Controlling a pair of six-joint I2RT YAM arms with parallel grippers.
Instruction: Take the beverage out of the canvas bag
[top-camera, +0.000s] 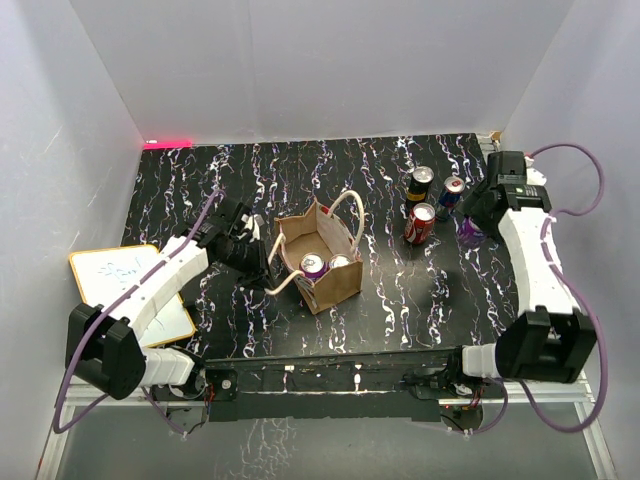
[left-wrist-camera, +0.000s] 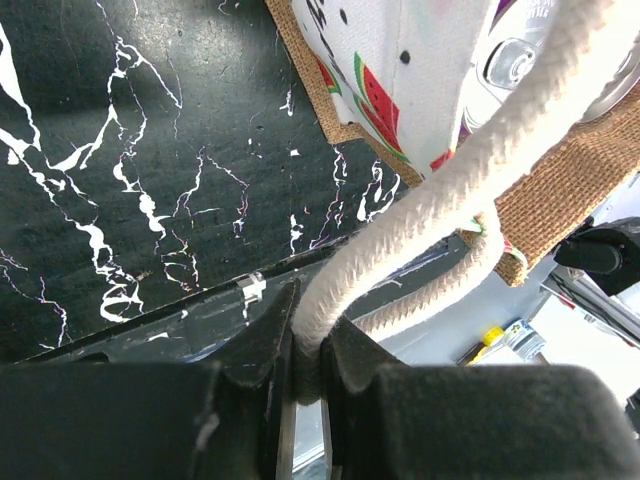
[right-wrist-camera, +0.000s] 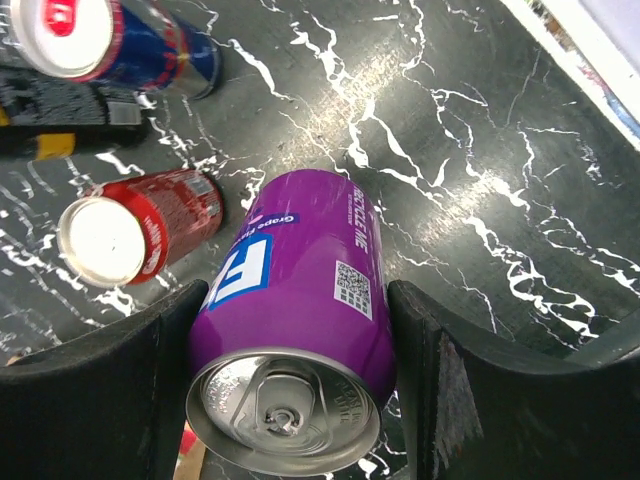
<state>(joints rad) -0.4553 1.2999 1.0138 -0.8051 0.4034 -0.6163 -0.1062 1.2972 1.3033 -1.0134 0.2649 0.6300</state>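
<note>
Now, my left pincer (left-wrist-camera: 308, 345) pinches the rope handle (left-wrist-camera: 440, 190) of the canvas bag (top-camera: 335, 283), likely steadying it; right pincer (right-wrist-camera: 295, 310) clasps a purple can (right-wrist-camera: 305, 260), far right.

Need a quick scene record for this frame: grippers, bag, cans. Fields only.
left gripper: shut on the bag's cream rope handle
right gripper: closed around purple can, right of the bag
purple can contact with table: cannot tell
canvas bag: upright, open, mid-table
cans in bag: two visible
loose cans: red can, blue can, black can, upright by the right gripper
white board: left of the bag
</note>
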